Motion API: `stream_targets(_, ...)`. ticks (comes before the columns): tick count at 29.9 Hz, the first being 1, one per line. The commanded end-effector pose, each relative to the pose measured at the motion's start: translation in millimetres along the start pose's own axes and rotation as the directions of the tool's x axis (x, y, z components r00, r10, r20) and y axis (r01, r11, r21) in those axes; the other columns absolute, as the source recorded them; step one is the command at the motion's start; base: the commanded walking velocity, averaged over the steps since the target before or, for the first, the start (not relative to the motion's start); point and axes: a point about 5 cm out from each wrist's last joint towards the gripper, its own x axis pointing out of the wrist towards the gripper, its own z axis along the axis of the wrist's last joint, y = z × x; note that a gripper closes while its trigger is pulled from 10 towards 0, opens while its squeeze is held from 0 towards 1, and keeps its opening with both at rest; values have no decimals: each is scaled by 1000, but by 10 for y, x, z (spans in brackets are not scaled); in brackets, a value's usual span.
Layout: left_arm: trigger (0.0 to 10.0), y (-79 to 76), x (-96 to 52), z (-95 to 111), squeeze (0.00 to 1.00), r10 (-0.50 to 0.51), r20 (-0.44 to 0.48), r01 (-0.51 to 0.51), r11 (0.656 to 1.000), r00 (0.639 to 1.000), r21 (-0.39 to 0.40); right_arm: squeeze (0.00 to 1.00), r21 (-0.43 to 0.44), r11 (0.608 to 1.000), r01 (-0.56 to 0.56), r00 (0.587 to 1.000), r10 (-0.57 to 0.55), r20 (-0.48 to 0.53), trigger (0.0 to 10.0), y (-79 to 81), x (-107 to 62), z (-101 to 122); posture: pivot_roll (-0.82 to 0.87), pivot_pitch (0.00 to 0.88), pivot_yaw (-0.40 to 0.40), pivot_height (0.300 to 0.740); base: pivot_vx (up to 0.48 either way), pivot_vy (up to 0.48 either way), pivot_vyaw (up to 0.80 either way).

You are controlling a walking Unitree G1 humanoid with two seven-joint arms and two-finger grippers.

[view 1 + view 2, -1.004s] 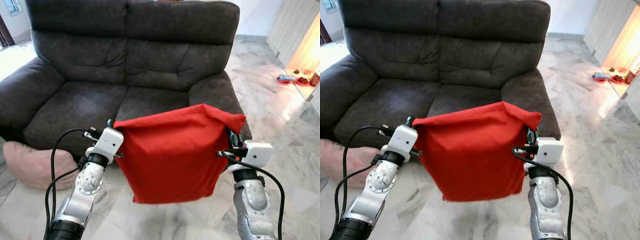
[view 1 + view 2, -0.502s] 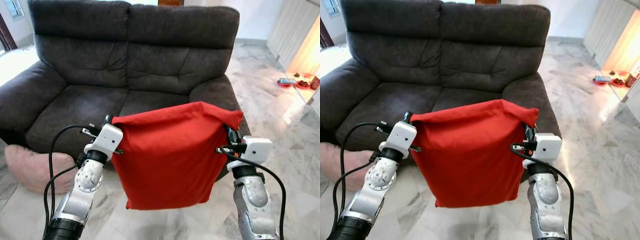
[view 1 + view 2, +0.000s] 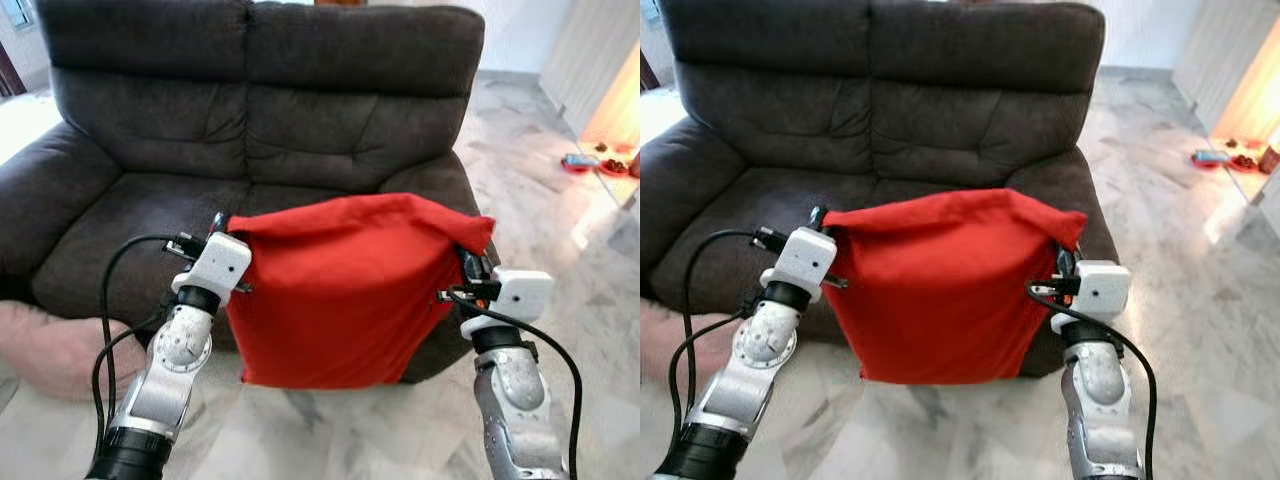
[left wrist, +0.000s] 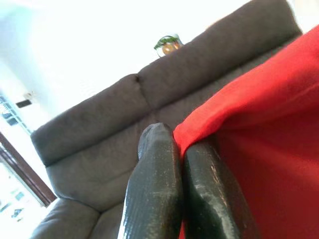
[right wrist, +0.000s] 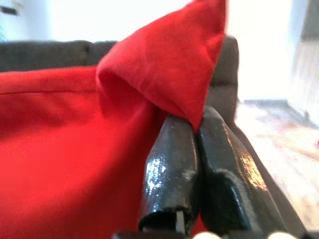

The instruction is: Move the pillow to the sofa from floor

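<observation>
Nearer now to the dark grey sofa [image 3: 260, 130], the red pillow [image 3: 345, 290] hangs off the marble floor [image 3: 560, 210] before the seat, left pincer [image 4: 172, 149] and right pincer [image 5: 197, 129] each clamped on a top corner.

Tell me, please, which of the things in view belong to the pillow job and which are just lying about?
Part of the job:
red pillow, held up in front of the seat
dark grey sofa
left claw, shut on one top corner
right claw, shut on the other

Just lying about:
pink cushion on the floor
red dishes on the floor
</observation>
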Motion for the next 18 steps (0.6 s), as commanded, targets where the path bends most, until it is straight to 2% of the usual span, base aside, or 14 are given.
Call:
stream_targets(1,10000,144,87,167,0,50,76,-50,999,996,4,0,10,1000,-15,993,14,118,10000,45,104,260,47,0,-51,740,334,0,-800)
stream_targets(4,10000,157,100,192,0,53,84,-54,999,995,4,0,10,1000,-12,993,11,121,10000,43,109,276,48,0,-52,740,339,0,-800)
stream_targets(12,10000,282,185,332,0,94,128,-95,995,987,1,0,15,999,-30,985,27,170,10000,89,161,409,49,0,-53,740,345,0,0)
stream_targets(18,10000,383,268,510,0,119,180,-123,992,976,10,0,16,998,-60,962,53,268,10000,165,265,707,48,0,-55,740,351,0,0)
